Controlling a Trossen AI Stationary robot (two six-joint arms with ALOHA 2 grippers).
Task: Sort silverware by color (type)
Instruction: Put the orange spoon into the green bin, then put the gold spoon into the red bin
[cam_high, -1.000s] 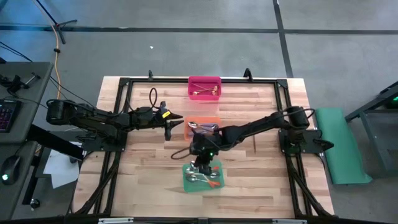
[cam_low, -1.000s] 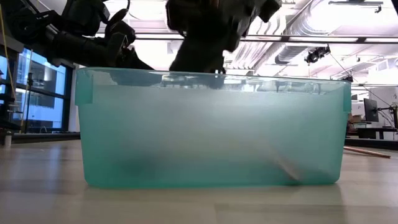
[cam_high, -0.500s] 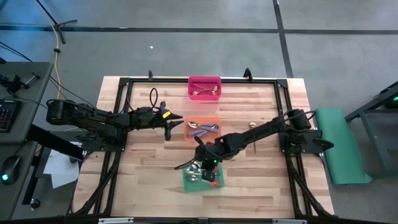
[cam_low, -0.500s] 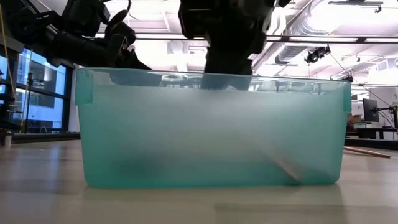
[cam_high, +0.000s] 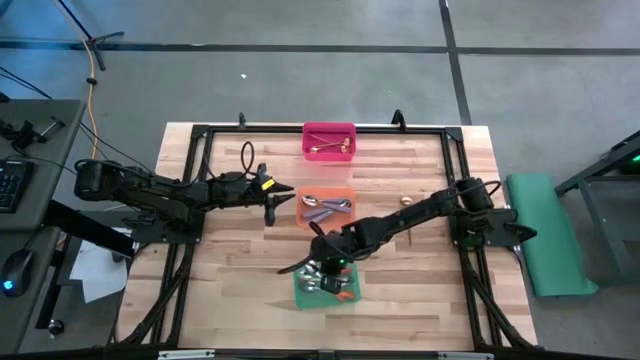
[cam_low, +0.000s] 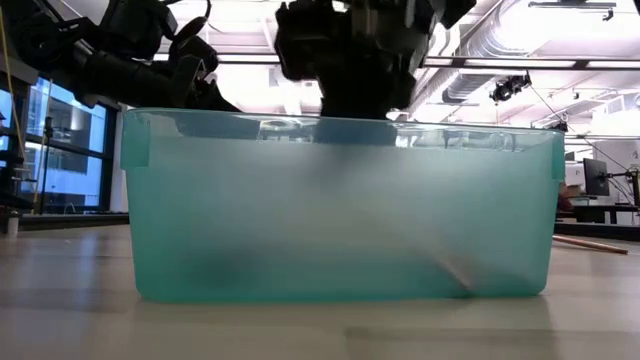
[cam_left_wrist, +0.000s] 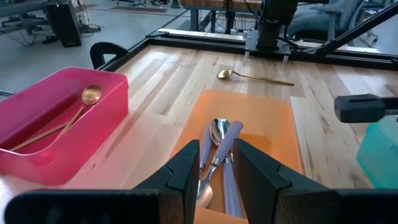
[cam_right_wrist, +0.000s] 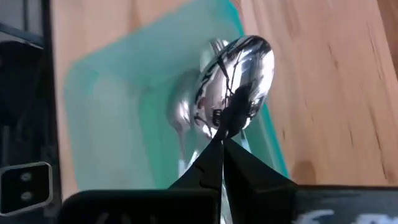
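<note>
My right gripper (cam_high: 326, 264) (cam_right_wrist: 222, 149) hangs over the green bin (cam_high: 298, 297) (cam_right_wrist: 106, 112), shut on a silver spoon whose bowl (cam_right_wrist: 239, 68) sticks out past the fingertips. More spoons (cam_high: 337, 286) lie in that bin. Purple-handled spoons (cam_left_wrist: 217, 155) lie in the orange bin (cam_high: 345, 192), and gold spoons (cam_left_wrist: 87, 99) lie in the pink bin (cam_high: 308, 140). One gold spoon (cam_left_wrist: 249, 76) lies flat on the table. My left gripper (cam_high: 272, 207) (cam_left_wrist: 216, 171) waits open beside the orange bin, nothing between its fingers. My right gripper pinches the spoon between its two fingers at the neck just behind the bowl (cam_right_wrist: 227, 127). The fingers slant downward from the table's right. The bowl stands out beyond the fingertips, clear above the green bin; the fingers hide the handle.
A black frame (cam_high: 200, 135) runs around the wooden table. In the low view the green bin (cam_low: 340, 200) fills the foreground, with my right gripper (cam_low: 350, 60) above its rim. Bare wood lies to the left and right of the bins.
My right gripper, still shut on the spoon, has moved toward the table's near edge and a little down over the green bin, turning about its wrist as it went. My left arm has kept still.
</note>
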